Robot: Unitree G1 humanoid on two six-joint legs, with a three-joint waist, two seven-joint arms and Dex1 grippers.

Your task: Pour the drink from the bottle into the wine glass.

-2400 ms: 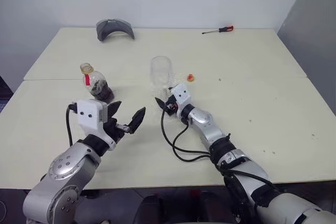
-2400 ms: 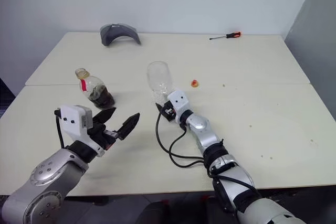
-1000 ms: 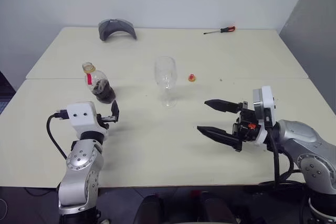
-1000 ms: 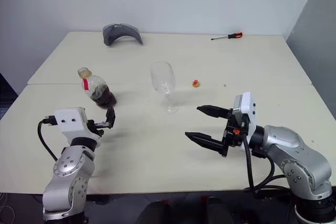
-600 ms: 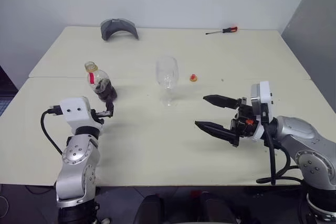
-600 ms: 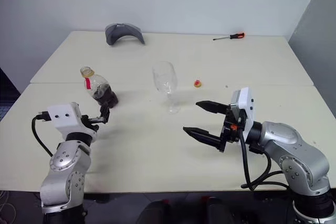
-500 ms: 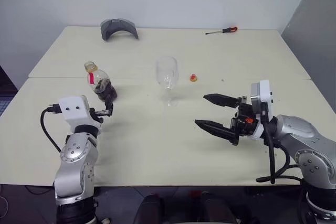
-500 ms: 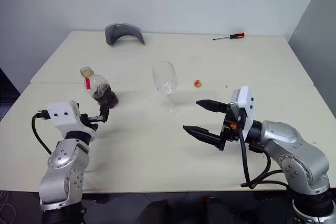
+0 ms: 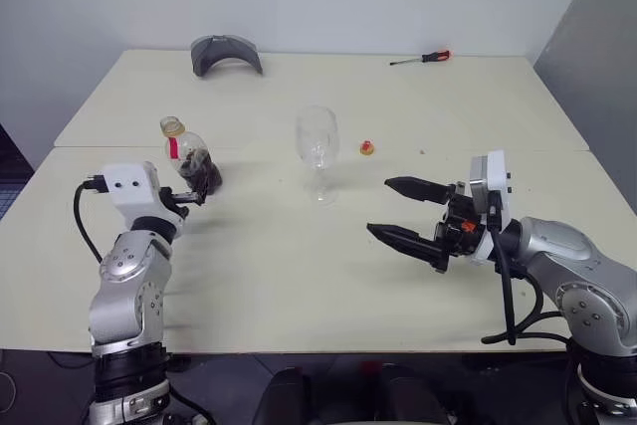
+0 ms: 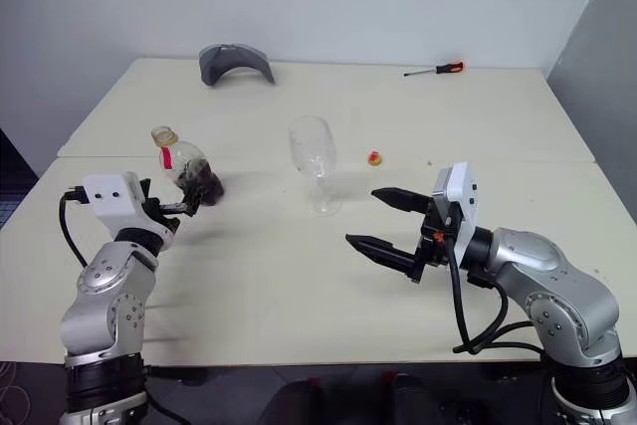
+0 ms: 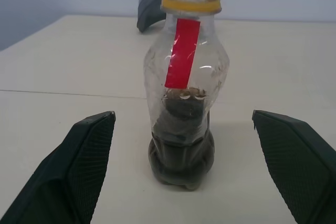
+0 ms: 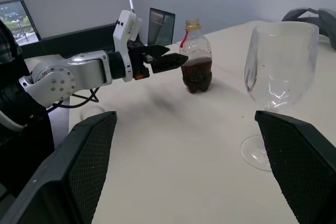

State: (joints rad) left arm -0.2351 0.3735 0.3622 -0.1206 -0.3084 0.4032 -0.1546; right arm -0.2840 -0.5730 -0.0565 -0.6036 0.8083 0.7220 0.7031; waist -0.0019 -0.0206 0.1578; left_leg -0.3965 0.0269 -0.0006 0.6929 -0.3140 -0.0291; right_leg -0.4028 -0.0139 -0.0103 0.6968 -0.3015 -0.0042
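The bottle (image 9: 189,156) stands upright on the left of the table, uncapped, with a red strip down its neck and the dark brown drink (image 11: 181,156) filling its lower part. My left gripper (image 9: 189,196) is open and points level at it, one finger (image 11: 79,171) on each side of the bottle (image 11: 186,103), not touching. The empty wine glass (image 9: 317,146) stands upright mid-table. To its right my right gripper (image 9: 379,206) is open and holds nothing, pointing toward the glass (image 12: 281,66) and apart from it.
A small yellow-red cap (image 9: 366,148) lies on the table just right of the glass. At the far edge are a grey curved object (image 9: 226,52) and a red-handled screwdriver (image 9: 418,58). A seam (image 9: 448,150) crosses the cream tabletop.
My left gripper has moved forward and left, closing in on the bottle. The right gripper, beside the glass's stem at first, has drawn back to the right and has stayed there over the last second.
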